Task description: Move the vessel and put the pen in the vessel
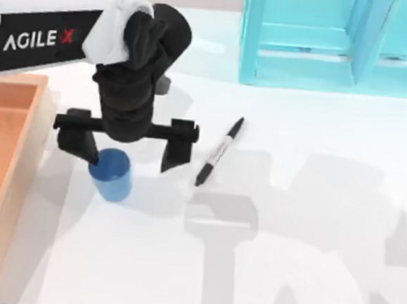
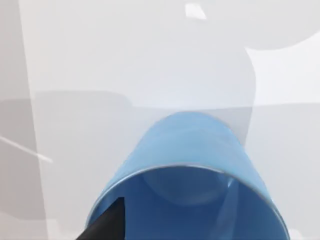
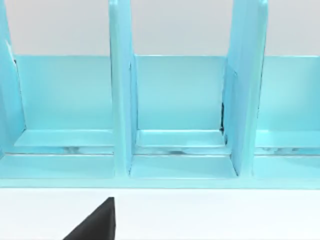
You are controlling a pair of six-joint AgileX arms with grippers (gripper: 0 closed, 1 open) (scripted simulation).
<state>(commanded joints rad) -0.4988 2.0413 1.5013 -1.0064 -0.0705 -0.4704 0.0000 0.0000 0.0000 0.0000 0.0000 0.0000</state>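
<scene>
The vessel, a small blue cup point(image 1: 111, 175), stands upright on the white table near the left side. My left gripper point(image 1: 126, 149) hangs just over it, open wide, with its left finger at the cup's rim and its right finger well off to the cup's right. The left wrist view looks down into the cup point(image 2: 190, 160), and one black fingertip point(image 2: 107, 225) shows at the rim. The black pen point(image 1: 220, 152) with its pale middle band lies slanted on the table, right of the gripper and apart from it. My right gripper point(image 3: 95, 225) is parked facing the shelf.
A large wooden tray point(image 1: 6, 150) runs along the table's left edge, close to the cup. A turquoise shelf point(image 1: 324, 49) with upright dividers point(image 3: 120, 100) stands at the back right. Open white tabletop stretches across the front and right.
</scene>
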